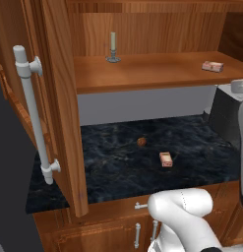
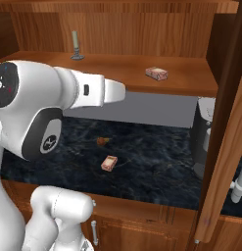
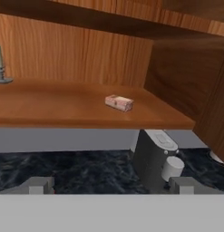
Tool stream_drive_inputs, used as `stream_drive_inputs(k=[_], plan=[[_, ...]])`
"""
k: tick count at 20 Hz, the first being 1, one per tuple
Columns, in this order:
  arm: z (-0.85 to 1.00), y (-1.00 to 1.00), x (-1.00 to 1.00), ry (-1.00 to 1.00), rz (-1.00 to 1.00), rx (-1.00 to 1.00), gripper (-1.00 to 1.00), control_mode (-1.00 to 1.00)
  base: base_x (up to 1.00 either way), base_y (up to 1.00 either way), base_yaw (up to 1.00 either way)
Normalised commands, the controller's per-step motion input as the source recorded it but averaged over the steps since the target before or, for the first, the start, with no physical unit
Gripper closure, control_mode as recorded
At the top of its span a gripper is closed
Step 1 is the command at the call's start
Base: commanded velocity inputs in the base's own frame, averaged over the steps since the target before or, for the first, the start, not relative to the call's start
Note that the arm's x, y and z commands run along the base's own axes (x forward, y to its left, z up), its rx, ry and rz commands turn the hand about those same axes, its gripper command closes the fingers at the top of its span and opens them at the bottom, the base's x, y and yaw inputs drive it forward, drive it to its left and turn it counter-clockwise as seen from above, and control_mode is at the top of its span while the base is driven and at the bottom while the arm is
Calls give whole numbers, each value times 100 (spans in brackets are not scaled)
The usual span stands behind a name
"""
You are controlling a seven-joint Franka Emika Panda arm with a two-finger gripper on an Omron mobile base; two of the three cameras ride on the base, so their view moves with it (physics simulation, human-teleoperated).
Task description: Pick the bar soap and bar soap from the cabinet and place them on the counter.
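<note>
One bar soap (image 1: 212, 66) (image 2: 156, 73) (image 3: 119, 103) lies on the cabinet shelf (image 1: 142, 76) (image 2: 117, 68) towards its right end. A second bar soap (image 1: 166, 159) (image 2: 109, 163) lies flat on the black counter (image 1: 118, 167) (image 2: 157, 162) below. In the hand view my gripper (image 3: 111, 186) is open and empty, its fingertips (image 3: 38, 185) wide apart. It sits in front of the open cabinet, at about shelf level and well short of the soap on the shelf.
A pale candle (image 1: 113, 47) (image 2: 76, 45) (image 3: 0, 65) stands at the shelf's left. A brown lump (image 1: 141, 141) (image 2: 101, 141) lies on the counter. A grey appliance (image 1: 226, 113) (image 2: 203, 137) (image 3: 154, 158) stands under the shelf's right end. Open cabinet doors (image 1: 59, 98) (image 2: 230, 147) flank the opening.
</note>
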Motion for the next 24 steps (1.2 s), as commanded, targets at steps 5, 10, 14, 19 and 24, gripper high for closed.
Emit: stream_drive_inputs(k=[5,10,14,19,24], plan=[[6,-7,16,0,0,0,-100,-100,0,0,0],[0,-8,17,0,0,0,-100,-100,0,0,0],[0,-7,19,-1,0,0,-100,-100,0,0,0],[0,-6,19,-4,2,0,-100,-100,0,0,0],[0,-8,16,-6,5,0,-100,-100,0,0,0]])
